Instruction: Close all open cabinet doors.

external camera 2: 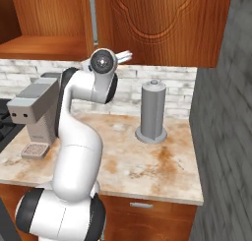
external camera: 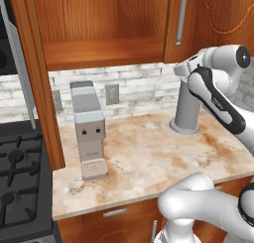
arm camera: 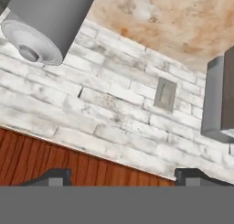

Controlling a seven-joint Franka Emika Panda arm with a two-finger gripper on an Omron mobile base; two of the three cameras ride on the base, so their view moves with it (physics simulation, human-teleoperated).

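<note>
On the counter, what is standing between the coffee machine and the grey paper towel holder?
Nothing stands there. In the left base view, bare marbled counter runs from the coffee machine to the paper towel holder.

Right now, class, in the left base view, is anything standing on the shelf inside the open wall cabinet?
No: the shelf behind the open cabinet door shows bare wood in that view.

We are looking at a whitewashed brick backsplash running straight ahead of the pincer, carrying a grey wall outlet. Below it a mottled tan marble counter is spreading, and a black stove is sitting far left.
</note>
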